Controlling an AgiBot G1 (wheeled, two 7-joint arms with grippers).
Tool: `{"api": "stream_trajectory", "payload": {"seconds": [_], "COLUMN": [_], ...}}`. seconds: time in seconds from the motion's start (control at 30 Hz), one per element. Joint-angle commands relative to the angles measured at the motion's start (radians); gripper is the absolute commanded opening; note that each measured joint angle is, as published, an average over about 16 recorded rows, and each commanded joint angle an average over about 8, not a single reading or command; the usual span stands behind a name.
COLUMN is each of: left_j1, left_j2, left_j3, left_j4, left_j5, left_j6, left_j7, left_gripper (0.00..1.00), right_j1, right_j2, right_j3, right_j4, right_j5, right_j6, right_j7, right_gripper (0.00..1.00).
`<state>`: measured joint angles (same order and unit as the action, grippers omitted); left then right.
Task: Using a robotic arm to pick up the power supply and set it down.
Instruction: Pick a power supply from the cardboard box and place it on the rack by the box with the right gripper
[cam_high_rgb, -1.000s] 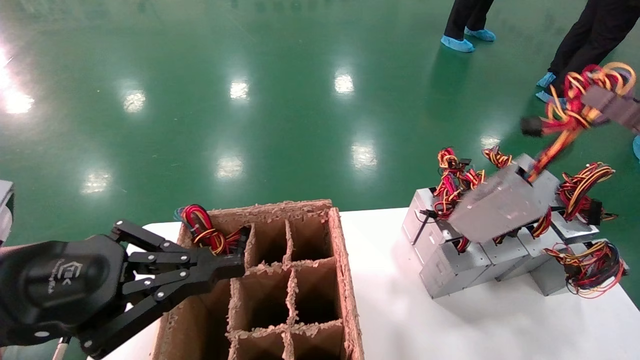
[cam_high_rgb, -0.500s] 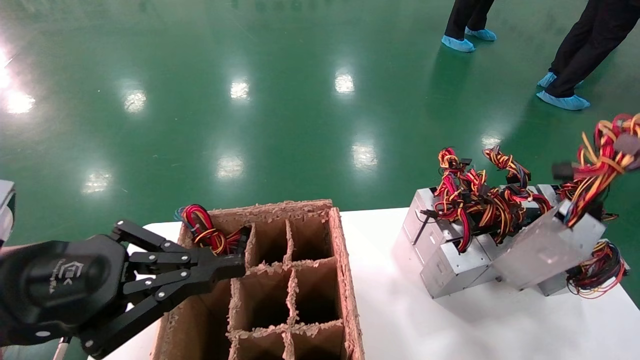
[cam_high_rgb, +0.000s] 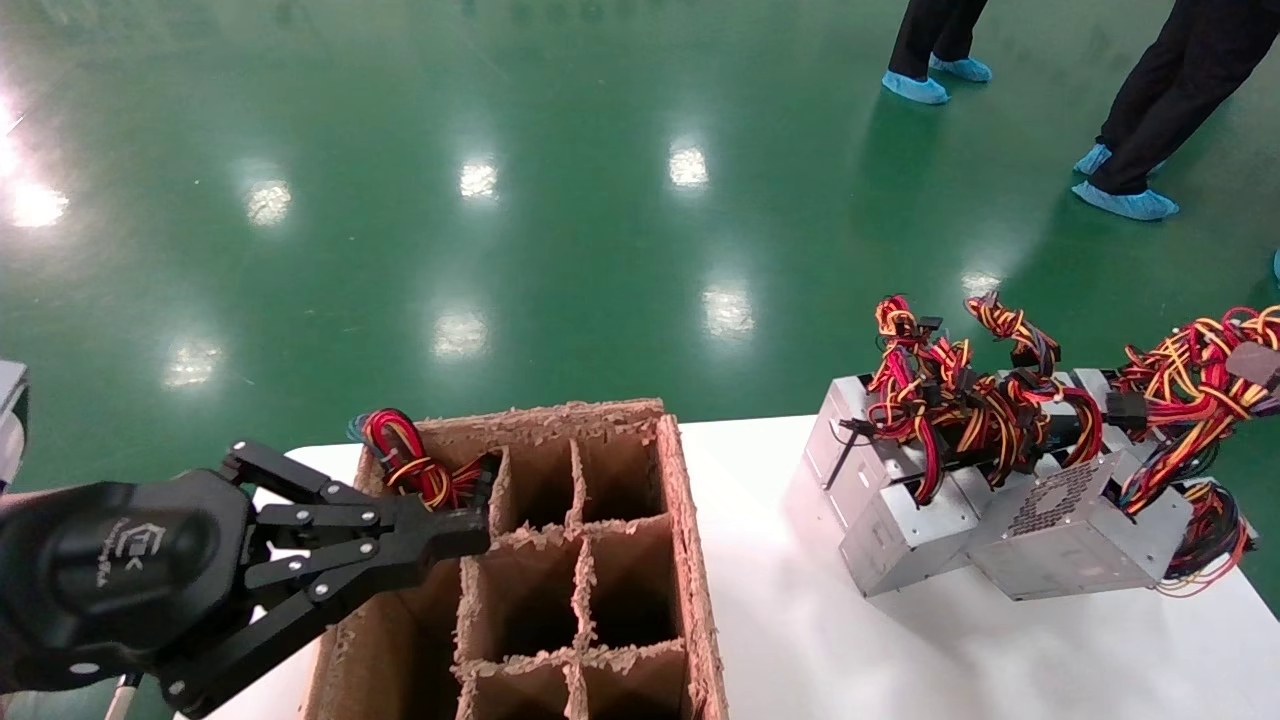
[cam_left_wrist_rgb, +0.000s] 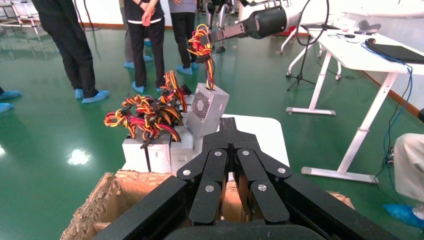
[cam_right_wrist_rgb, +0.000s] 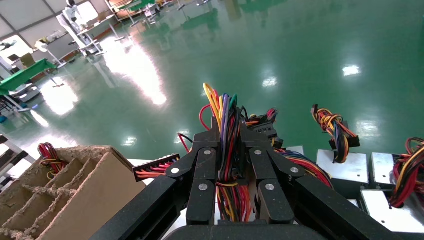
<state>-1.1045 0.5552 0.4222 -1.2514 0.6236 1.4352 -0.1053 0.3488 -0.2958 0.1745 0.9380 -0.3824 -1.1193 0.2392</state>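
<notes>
- Step: right robotic arm has jaws pinched on the wire bundle of one power supply; seen from the left wrist, the box hangs by those wires, tilted, low edge at or touching the stack; looks like the set-down part, box still being lowered
- PSU sits at the near-right of the pile of other supplies on the white bench
- Next, as I judge: lower box slow onto the white bench by the other supplies, then let go; grip is on wires only, so expect sway
- Left robotic arm idle over the divider's left edge; jaws pressed together, holding nothing
- In the way: neighbours' red/yellow cables may snag; one far-left cell already holds wires; people's legs on green floor beyond, well apart
</notes>
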Motion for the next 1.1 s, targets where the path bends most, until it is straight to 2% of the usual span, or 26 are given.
{"api": "stream_trajectory", "payload": {"seconds": [0.03, 0.57, 0.83, 1.1], "left_j1": [0.0, 0.0, 0.0, 0.0], "left_j2": [0.0, 0.0, 0.0, 0.0], "left_j3": [0.0, 0.0, 0.0, 0.0], "left_j4": [0.0, 0.0, 0.0, 0.0], "left_j5": [0.0, 0.0, 0.0, 0.0], "left_j6": [0.0, 0.0, 0.0, 0.0], "left_j7": [0.0, 0.0, 0.0, 0.0], "left_gripper": [0.0, 0.0, 0.0, 0.0], "right_j1": [-0.028, -0.238, -0.305, -0.295], "right_j2": [0.004, 0.015, -0.012, -0.037], "right_j3": [0.019, 0.185, 0.201, 0.138], "right_j4": [0.008, 0.018, 0.093, 0.19], "right_j5": [0.009, 0.027, 0.001, -0.029], "right_j6": [0.006, 0.03, 0.146, 0.293], "right_j7": [-0.002, -0.008, 0.015, 0.049], "right_gripper": [0.0, 0.0, 0.0, 0.0]}}
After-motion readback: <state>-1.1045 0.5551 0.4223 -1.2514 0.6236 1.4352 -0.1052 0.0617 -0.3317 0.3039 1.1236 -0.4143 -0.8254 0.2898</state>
